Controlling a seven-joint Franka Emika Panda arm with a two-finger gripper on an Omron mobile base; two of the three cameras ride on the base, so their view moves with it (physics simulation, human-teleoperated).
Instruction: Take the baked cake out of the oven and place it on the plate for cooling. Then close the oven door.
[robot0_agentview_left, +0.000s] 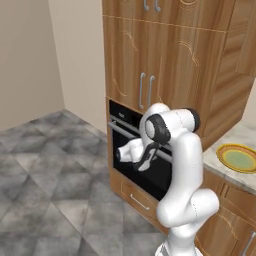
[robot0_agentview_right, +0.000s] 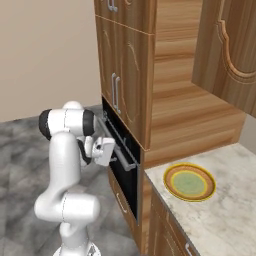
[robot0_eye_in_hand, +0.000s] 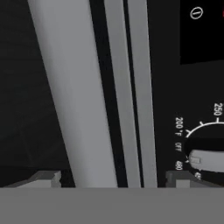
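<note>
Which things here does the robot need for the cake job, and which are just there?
Needed:
oven
oven door, shut
door handle
plate
gripper, open at the handle

Just there:
upper cabinet doors
counter
temperature knob

1. Beside a knob (robot0_eye_in_hand: 209, 158) on the oven (robot0_eye_in_hand: 205, 109) panel, white dial marks read "200 °F" at the upper left of the scale.
2. Higher on the same arc stands "250".
3. Below "200 °F", small letters read "OFF".
4. Under that, by the knob's lower left, stands "480".
5. On the black display (robot0_eye_in_hand: 202, 30) at the top right there is a small white oval sign with a stroke through it; its meaning cannot be told.
6. A red mark at the display's right edge is cut off and unreadable.
</note>
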